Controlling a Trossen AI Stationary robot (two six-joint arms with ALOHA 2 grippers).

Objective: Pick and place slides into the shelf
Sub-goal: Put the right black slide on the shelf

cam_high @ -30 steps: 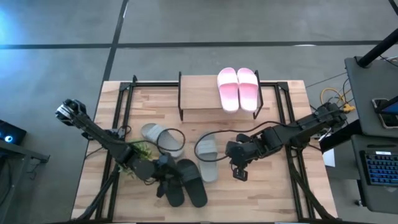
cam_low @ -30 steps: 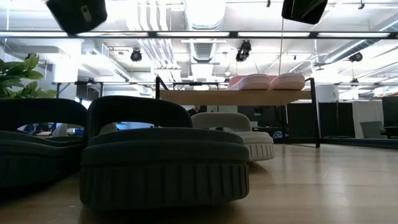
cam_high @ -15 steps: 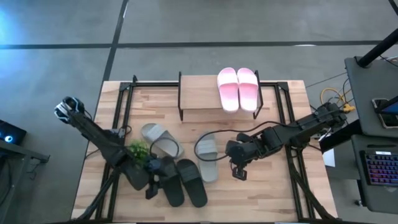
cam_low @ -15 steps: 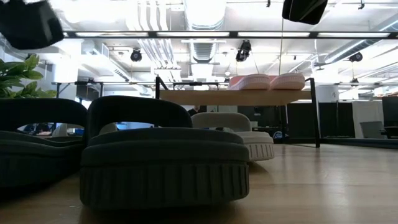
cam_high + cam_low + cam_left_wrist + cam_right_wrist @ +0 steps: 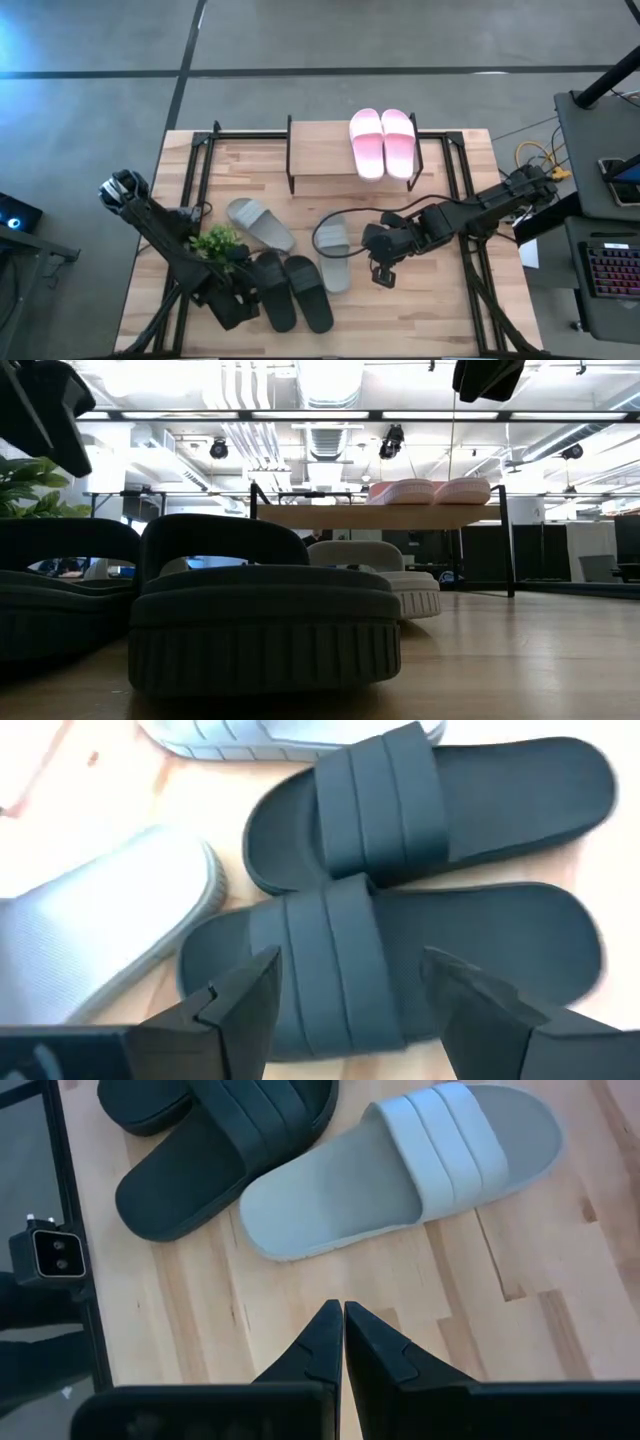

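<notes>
The left gripper (image 5: 238, 300) is hovering at the near left of the table (image 5: 440, 320), its fingers (image 5: 250, 1010) standing apart with nothing between them, just left of the black slides (image 5: 295, 290). In the left wrist view those fingers are framing the nearer black slide (image 5: 400, 965), with the second black slide (image 5: 430, 810) lying touching it beyond. The black pair is sitting side by side in the near middle of the table. A grey slide (image 5: 260, 223) is lying just beyond them to the left, and the other grey slide (image 5: 333, 255) is resting just right of the black pair, with a dark cable (image 5: 345, 222) looping around it. A small green plant (image 5: 215, 242) is sitting beside the left arm.

The right gripper (image 5: 380, 275) is waiting right of centre, its fingers (image 5: 335, 1345) pressed together and holding nothing, over bare wood near the grey slide.

The shelf (image 5: 325, 160) is standing at the far middle of the table, and the pink slides (image 5: 382, 140) are already resting on the right part of its top board.
</notes>
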